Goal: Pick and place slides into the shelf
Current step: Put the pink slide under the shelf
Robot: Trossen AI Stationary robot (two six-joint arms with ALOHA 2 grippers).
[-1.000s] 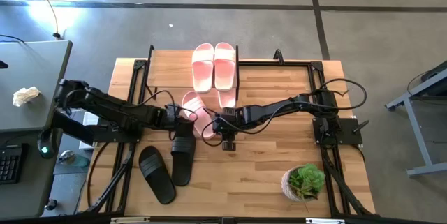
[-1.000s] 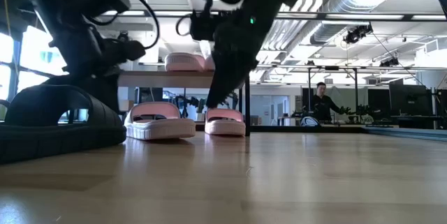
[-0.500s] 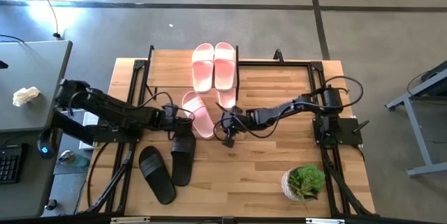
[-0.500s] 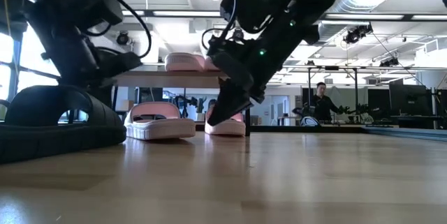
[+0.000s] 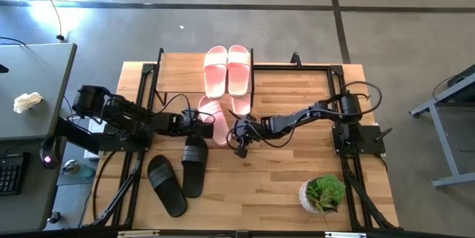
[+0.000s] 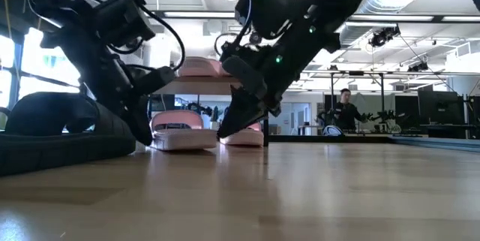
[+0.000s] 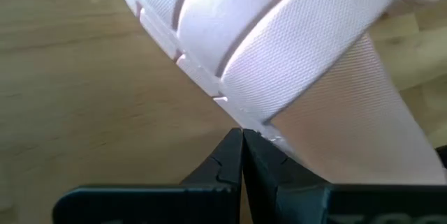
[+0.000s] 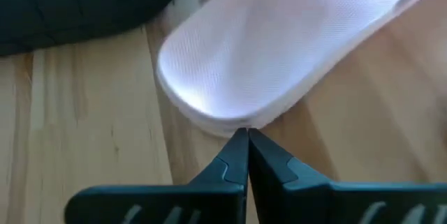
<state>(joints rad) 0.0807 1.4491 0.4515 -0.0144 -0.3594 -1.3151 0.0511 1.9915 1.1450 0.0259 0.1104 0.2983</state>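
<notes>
Both grippers are closed, fingertips together, holding nothing. The left gripper touches a pink slide's side; the right gripper meets its end. That slide lies mid-table, before the shelf, whose top carries a pink pair.

Four pink slides, two black slides, one shelf, one potted plant, two arms.

Overhead looking down, tabletop-level across, wrist cameras close, all sharing pink slides.
</notes>
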